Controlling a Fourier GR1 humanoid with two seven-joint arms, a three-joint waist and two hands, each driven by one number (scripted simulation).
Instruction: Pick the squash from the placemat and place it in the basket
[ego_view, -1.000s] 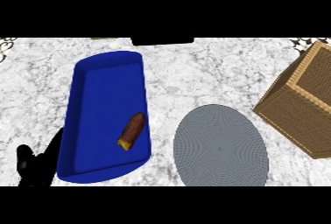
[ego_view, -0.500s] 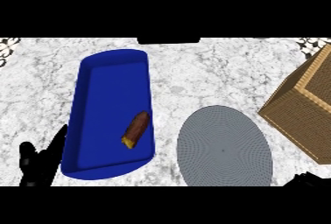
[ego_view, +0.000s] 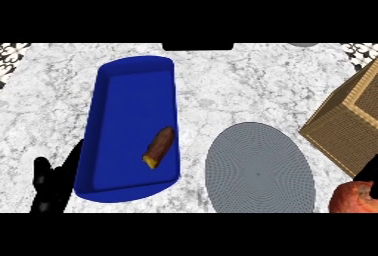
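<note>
Squash (ego_view: 354, 198) shows at the lower right edge, just beside the placemat (ego_view: 258, 172) and below the basket (ego_view: 343, 127). Right hand (ego_view: 367, 168) is a dark sliver over it; we cannot tell its hold. Left hand (ego_view: 46, 192) rests open, lower left. Risk, we judge: squash clips the basket's near wall on the lift. View's edge cuts the squash; we cannot read its axis.

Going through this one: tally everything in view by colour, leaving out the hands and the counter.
Blue: 1, the tray
Grey: 2, the round placemat and a thing cut off at the top right edge
Brown: 2, the wicker basket and the food item lying in the tray
Red-orange: 1, a rounded thing at the lower right edge
Black: 1, a thing at the top edge
Total: 7
</note>
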